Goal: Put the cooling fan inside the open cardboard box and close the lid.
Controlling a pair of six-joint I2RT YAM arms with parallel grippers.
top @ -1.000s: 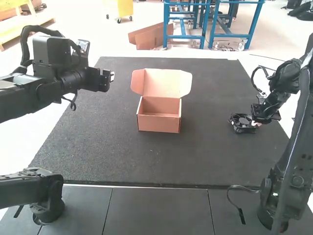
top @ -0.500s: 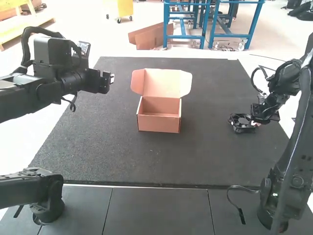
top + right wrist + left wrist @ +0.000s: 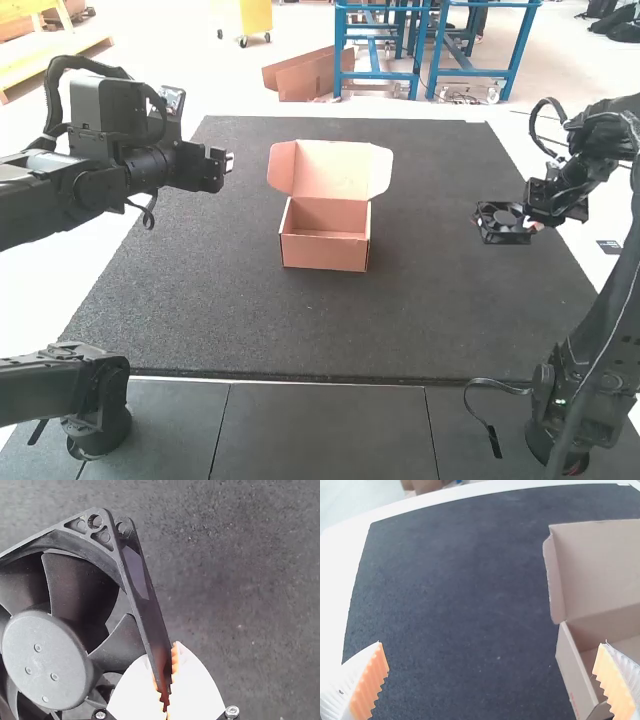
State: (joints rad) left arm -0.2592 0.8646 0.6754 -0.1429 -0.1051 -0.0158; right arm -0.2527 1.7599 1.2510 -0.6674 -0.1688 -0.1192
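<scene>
Black square plastic cooling fan [image 3: 500, 222]: frame edge pinched in clenched right claw [image 3: 535, 215], body jutting beside it. Left claw [image 3: 228, 160] released, open brown cardboard box [image 3: 325, 235] nearby.

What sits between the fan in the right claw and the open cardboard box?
Only bare black mat lies between the cooling fan in the right claw and the cardboard box, as the high view shows.

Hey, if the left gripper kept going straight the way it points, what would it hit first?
Probably the mat or the floor beyond: the open left gripper points left of the cardboard box in the left wrist view. Depth is unclear, so it might be either.
</scene>
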